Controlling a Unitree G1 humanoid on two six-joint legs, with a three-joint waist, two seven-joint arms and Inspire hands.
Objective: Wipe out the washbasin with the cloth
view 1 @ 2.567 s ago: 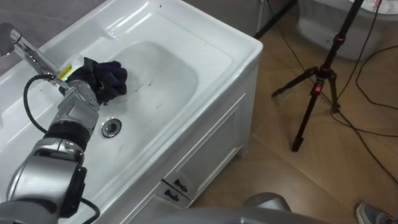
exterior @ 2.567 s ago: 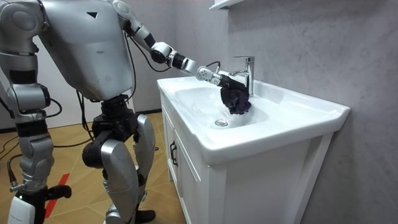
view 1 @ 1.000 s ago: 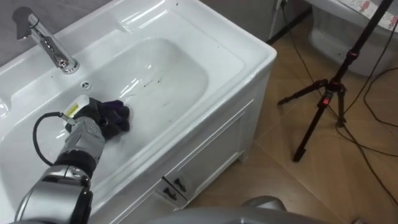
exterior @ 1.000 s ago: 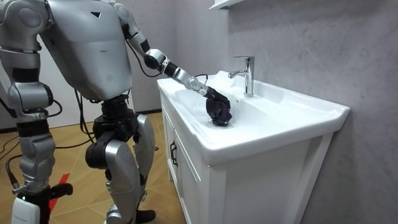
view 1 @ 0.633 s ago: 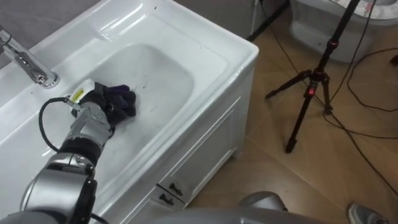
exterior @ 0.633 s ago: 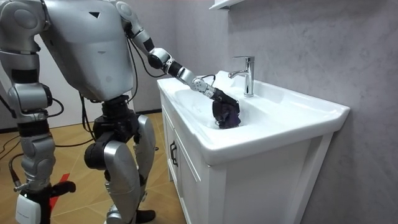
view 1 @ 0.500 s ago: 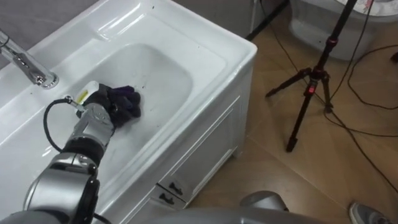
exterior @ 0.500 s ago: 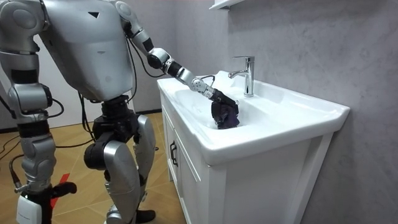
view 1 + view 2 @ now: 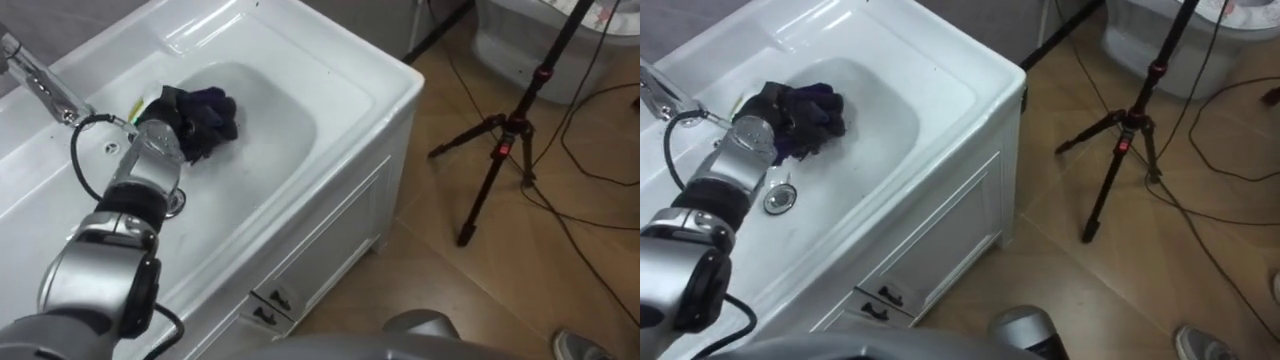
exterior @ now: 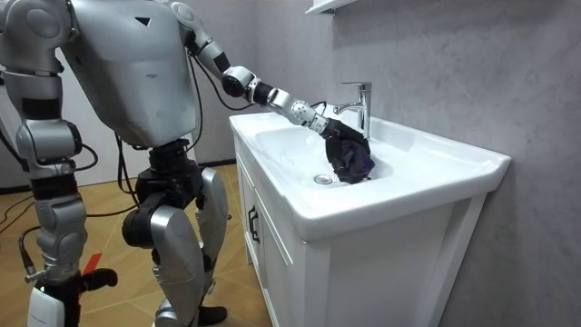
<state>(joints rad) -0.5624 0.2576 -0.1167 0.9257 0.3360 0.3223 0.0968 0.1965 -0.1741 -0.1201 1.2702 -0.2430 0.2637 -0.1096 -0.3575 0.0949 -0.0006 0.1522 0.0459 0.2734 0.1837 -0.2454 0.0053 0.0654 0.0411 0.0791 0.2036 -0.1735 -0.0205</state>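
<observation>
Clutching one dark cloth [image 9: 215, 108], left hand [image 9: 170, 120], one basin [image 9: 345, 62]

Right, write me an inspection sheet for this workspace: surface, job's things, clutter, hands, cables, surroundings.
Surface: white basin on a white cabinet; faucet at the back, drain uncovered.
Job's things: dark cloth, bunched, in the bowl on the faucet side of the drain.
Clutter: nothing seen on the basin.
Hands: left hand curled on the cloth, reaching into the bowl; right hand hangs at the robot's side, low in the room view.
Cables: dark cables on the floor past the tripod.
Surroundings: tripod on a wood floor; grey wall behind the basin.
</observation>
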